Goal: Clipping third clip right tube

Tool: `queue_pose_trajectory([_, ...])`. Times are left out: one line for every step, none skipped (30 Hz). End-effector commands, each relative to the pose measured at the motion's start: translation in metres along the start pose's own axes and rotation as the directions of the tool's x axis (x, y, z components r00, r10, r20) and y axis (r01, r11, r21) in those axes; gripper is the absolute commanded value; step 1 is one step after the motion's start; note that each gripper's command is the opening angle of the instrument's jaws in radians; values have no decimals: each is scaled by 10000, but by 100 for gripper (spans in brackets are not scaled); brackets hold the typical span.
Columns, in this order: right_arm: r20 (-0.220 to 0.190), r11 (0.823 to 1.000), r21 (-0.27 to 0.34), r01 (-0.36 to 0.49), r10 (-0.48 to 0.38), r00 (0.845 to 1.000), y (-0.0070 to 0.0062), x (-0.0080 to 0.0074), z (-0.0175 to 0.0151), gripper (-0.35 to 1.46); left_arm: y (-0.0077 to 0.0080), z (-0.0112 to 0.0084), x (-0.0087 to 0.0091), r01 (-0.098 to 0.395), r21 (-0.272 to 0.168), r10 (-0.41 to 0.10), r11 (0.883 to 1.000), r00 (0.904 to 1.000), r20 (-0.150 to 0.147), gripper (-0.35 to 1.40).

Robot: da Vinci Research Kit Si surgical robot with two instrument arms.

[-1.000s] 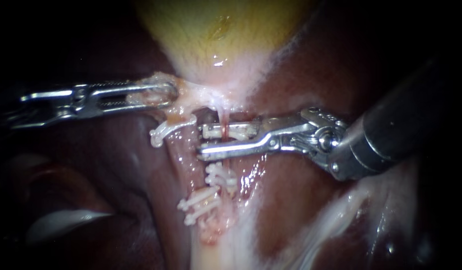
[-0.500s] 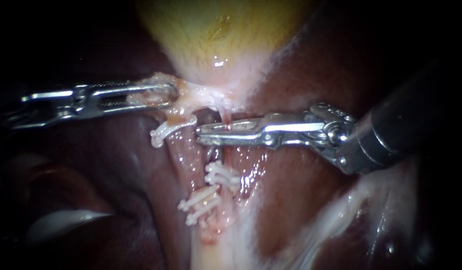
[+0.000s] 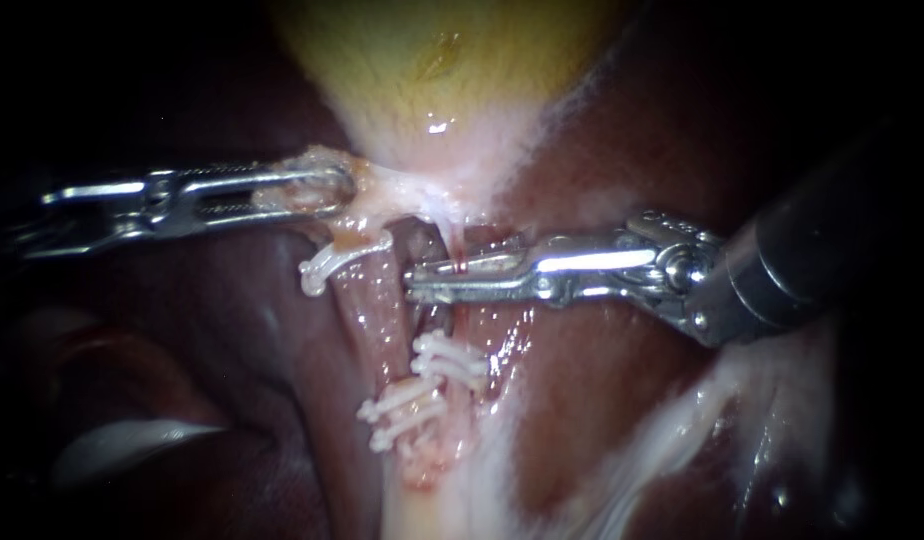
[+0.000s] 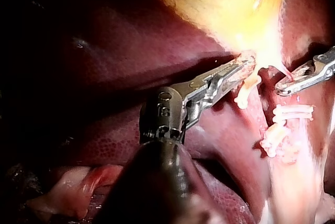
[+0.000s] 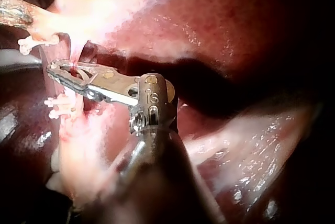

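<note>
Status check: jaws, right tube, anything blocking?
Left instrument jaws shut on tissue by the gallbladder. Right instrument jaws shut on the right tube. Clips lower down, clear of jaws; nothing in the way.

Your right tube (image 3: 454, 242), thin red strand, taut, dropping from gallbladder (image 3: 432, 70), crossed by pale clip (image 3: 479, 263) squeezed within your right instrument's (image 3: 414, 282) closed jaws, two white clips (image 3: 448, 357) lower on it

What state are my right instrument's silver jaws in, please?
Shut on the thin red tube: the right instrument clamps it from both sides.
</note>
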Motion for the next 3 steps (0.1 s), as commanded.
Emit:
queue_pose_trajectory([-2, 10000, -1, 2, -2, 10000, 0, 0, 0, -35, 0, 0, 0, 1, -1, -1, 10000, 10000, 1, -35])
queue_pose_trajectory([-1, 10000, 0, 2, -2, 10000, 0, 0, 0, -35, 0, 0, 0, 1, -1, -1, 10000, 10000, 1, -35])
queue_pose_trajectory([-2, 10000, -2, 1, -1, 10000, 0, 0, 0, -35, 0, 0, 0, 1, -1, -1, 10000, 10000, 1, -35])
